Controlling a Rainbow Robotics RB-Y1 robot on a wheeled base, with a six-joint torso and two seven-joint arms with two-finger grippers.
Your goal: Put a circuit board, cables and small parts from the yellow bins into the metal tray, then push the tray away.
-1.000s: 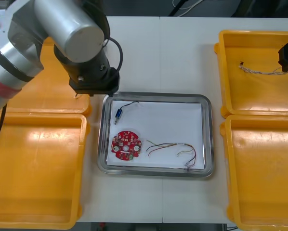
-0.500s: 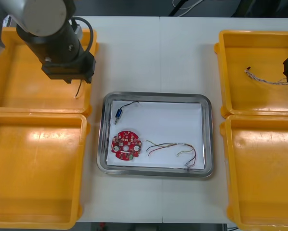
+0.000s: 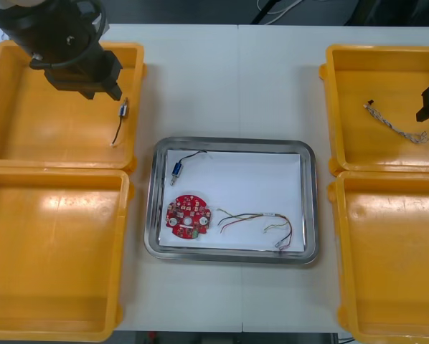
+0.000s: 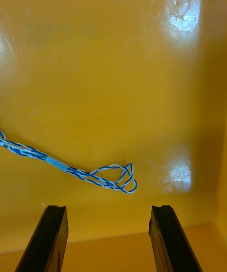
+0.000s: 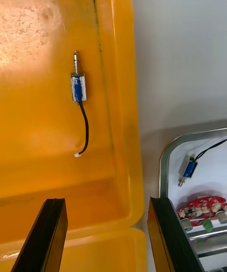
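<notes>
Looping blue-white twisted cable in yellow bin, right claw spread near, left claw spread

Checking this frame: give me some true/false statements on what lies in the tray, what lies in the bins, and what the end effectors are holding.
1. The round red circuit board lies in the white-lined metal tray. True.
2. The left end effector is shut on a small part. False: it is open, and the small blue metal part with a black lead lies in the far left yellow bin.
3. The twisted blue and white cable lies in the tray. False: it lies in the far right yellow bin, ahead of the open right end effector.
4. A red and yellow cable lies in the tray. True.
</notes>
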